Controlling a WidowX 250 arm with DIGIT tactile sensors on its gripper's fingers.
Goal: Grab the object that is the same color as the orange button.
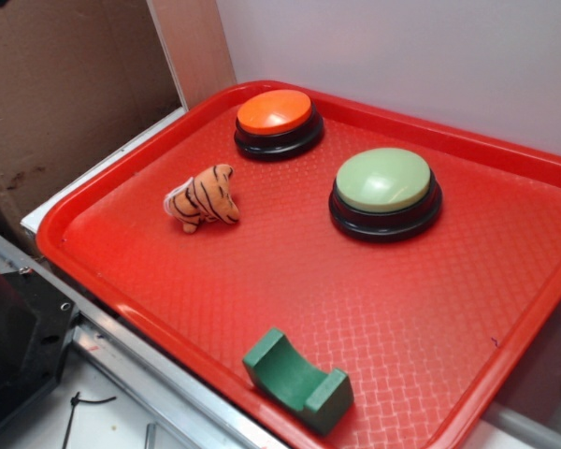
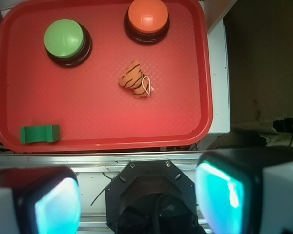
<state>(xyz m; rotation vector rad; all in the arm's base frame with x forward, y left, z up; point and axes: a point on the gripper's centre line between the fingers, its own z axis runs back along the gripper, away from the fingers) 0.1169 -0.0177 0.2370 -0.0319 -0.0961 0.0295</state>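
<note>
A small plush tiger, orange with black stripes, lies on the red tray left of centre; the wrist view shows the tiger from high above with a pale loop on it. The orange button stands at the tray's far left corner, and in the wrist view the orange button is at the top. My gripper hangs high over the robot base, off the tray, open, with nothing between its teal fingers. The exterior view does not show the gripper.
A larger pale-green button stands right of the tiger. A green notched block lies near the tray's front edge. A cardboard wall rises to the left. The black robot base sits in front of the tray.
</note>
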